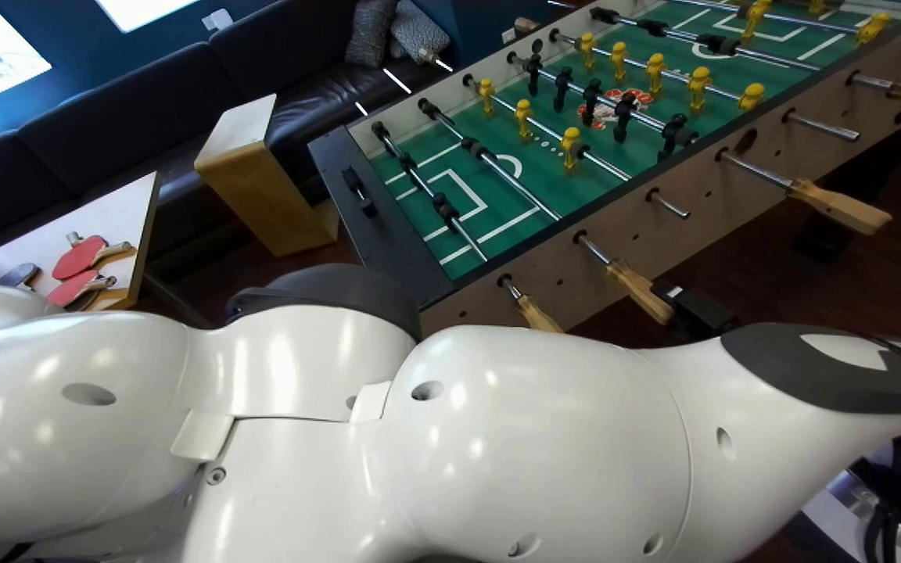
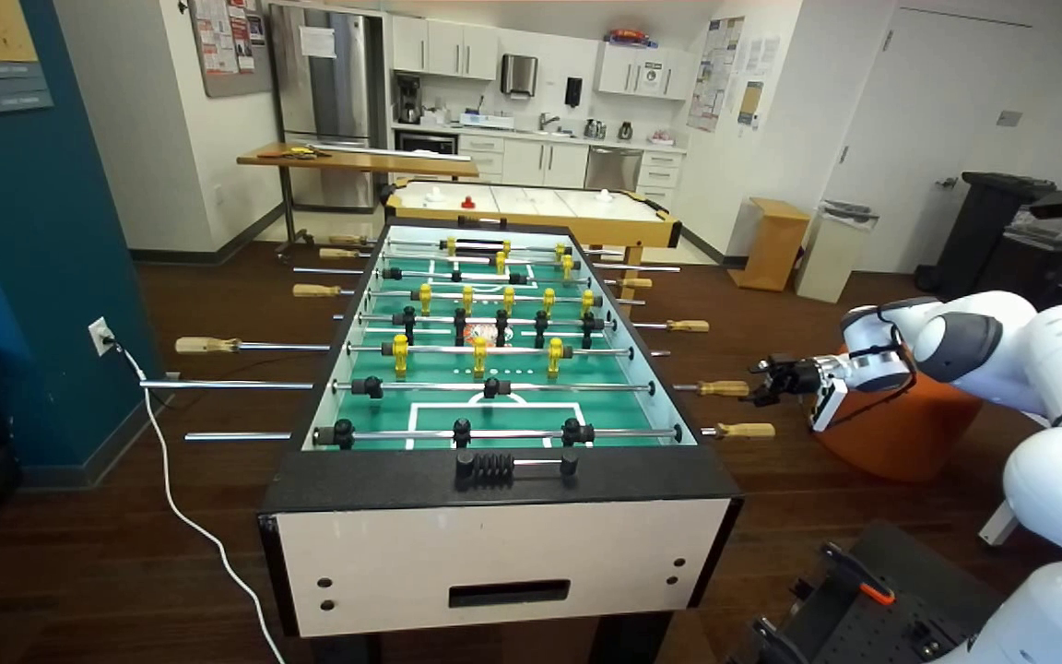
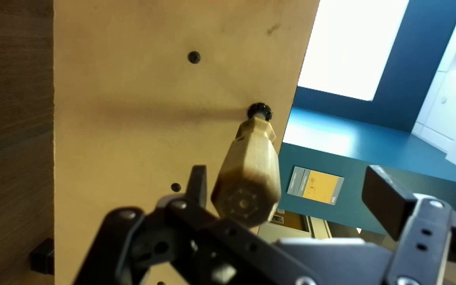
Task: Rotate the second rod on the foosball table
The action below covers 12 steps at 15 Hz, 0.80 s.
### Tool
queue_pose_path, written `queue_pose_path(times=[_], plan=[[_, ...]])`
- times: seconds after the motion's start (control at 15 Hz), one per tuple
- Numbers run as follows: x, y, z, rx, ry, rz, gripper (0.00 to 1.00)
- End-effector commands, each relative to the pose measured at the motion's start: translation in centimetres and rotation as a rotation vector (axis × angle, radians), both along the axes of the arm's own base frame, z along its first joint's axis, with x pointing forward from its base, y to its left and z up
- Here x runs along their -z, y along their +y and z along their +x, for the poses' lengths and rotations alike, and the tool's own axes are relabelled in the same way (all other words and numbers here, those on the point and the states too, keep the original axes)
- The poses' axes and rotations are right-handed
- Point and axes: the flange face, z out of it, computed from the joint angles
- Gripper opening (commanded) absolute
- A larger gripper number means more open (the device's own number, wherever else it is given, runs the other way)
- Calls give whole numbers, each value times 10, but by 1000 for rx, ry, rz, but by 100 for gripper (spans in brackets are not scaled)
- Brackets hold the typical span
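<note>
The foosball table (image 2: pixel 503 544) shows in both exterior views, with its green pitch and light walls (image 1: pixel 685 188). The second rod (image 2: pixel 568 388) crosses the pitch with black figures. Its tan wooden handle (image 2: pixel 723 388) sticks out on the arm's side; it also shows in an exterior view (image 1: pixel 638 291). My gripper (image 2: pixel 755 384) is just off that handle's free end. In the wrist view my gripper (image 3: pixel 291 190) is open. The handle (image 3: pixel 247 186) points toward the camera, seen between the fingers and closer to the left one, with a visible gap. The gripper is partly hidden behind the arm (image 1: pixel 693 311).
The end rod's handle (image 2: pixel 745 431) sits beside, closer to the goal end (image 1: pixel 536 314). Further along, another handle (image 1: pixel 838 207) and a short bare rod end (image 1: pixel 669 205) stick out. An orange seat (image 2: pixel 900 433) stands below the forearm. A dark platform (image 2: pixel 890 590) is on the floor.
</note>
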Motion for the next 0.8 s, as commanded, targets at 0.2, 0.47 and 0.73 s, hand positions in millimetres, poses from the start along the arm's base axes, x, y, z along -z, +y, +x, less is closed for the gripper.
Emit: queue_pose_path(times=[0.2, 0.47, 0.73], plan=[[9, 2, 1, -18, 13, 42, 100], [12, 2, 0, -12, -16, 54, 100], [11, 3, 1, -12, -29, 68, 100]])
